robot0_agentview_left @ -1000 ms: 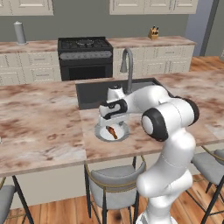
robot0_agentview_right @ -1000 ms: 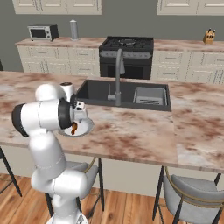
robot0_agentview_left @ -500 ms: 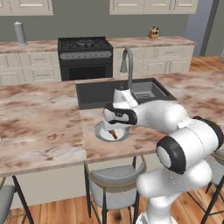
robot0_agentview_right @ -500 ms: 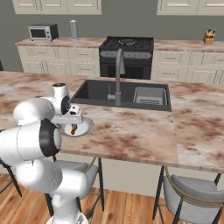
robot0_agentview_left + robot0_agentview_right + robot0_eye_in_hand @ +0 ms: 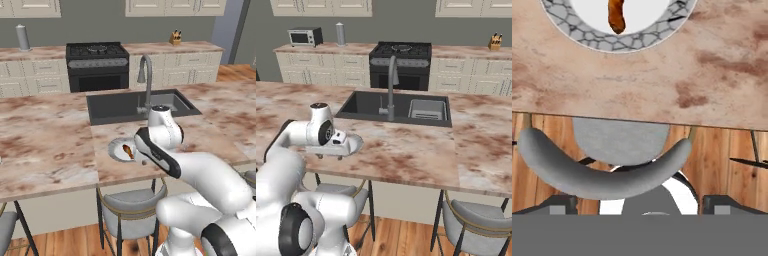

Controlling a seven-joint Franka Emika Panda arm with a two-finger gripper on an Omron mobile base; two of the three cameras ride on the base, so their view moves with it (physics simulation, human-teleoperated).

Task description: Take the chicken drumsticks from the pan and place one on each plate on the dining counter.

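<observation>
One chicken drumstick (image 5: 128,150) lies on a white plate (image 5: 116,148) near the front edge of the dining counter (image 5: 50,140). In the hand view the drumstick (image 5: 616,15) and the plate's grey rim (image 5: 587,37) sit at the top, over the counter (image 5: 662,75). My gripper (image 5: 642,205) is open and empty, with its fingertips (image 5: 562,202) far apart. It hangs just off the counter's front edge (image 5: 406,150), beside the plate, as the gripper (image 5: 329,157) shows from the right. A round dark thing on the far stove looks like the pan (image 5: 401,48).
A grey stool (image 5: 612,170) stands right under my hand, and another stool (image 5: 476,220) stands to the right. The dark sink (image 5: 135,105) and curved tap (image 5: 146,80) lie behind the plate. The black stove (image 5: 97,65) is on the back counter.
My arm has folded down and pulled the hand back from over the plate to the counter's front edge. The drumstick stays on the plate and the jaws stay open.
</observation>
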